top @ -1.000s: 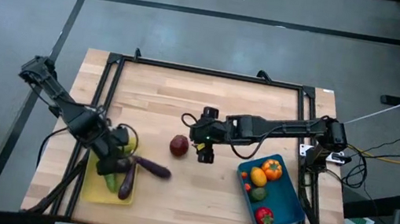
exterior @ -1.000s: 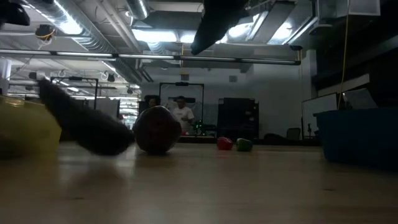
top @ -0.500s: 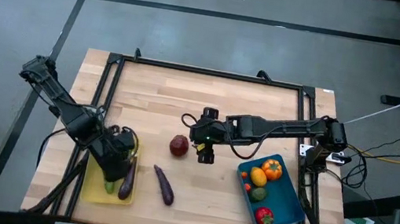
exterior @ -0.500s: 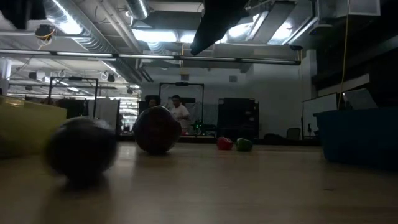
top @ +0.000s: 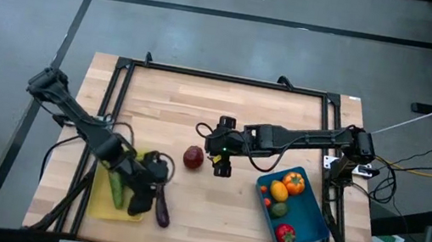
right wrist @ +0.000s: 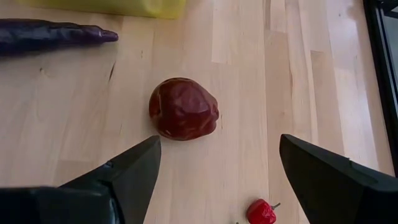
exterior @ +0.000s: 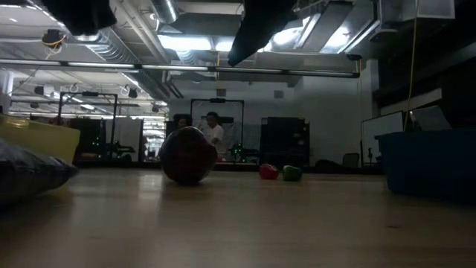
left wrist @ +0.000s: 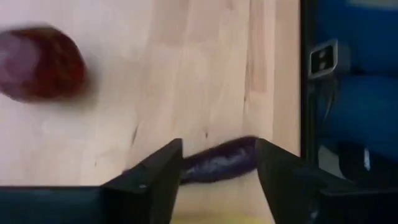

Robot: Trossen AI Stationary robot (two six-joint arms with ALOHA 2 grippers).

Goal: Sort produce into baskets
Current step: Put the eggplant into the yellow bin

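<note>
1. We see the yellow basket [top: 103,204] at the left front of the surface [top: 226,110]; a green cucumber [top: 116,189] lies inside it.
2. The left gripper [top: 157,183] hovers above the yellow basket's right edge. In the left wrist view its fingers [left wrist: 155,180] stand apart with a purple eggplant [left wrist: 221,160] lying on the wood between and just beyond them; they are parted, and we see no grip on it.
3. In the high view that eggplant [top: 162,208] lies on the surface just beside the yellow basket, outside it (a dark shape just left of it is hard to make out).
4. A dark red apple [top: 192,157] rests on the surface near the middle, well apart from both baskets.
5. The right gripper [top: 220,162] hovers just beside the apple, fingers [right wrist: 127,171] spread wide with nothing between them; the apple [right wrist: 184,109] lies ahead of them.
6. The blue basket [top: 310,229] at the right front holds an orange [top: 293,182], a yellow piece [top: 278,189], a green piece [top: 279,209] and a red pepper [top: 285,233].
7. The low view shows a small red pepper [exterior: 268,171] and a green pepper [exterior: 291,173] side by side farther back.
</note>
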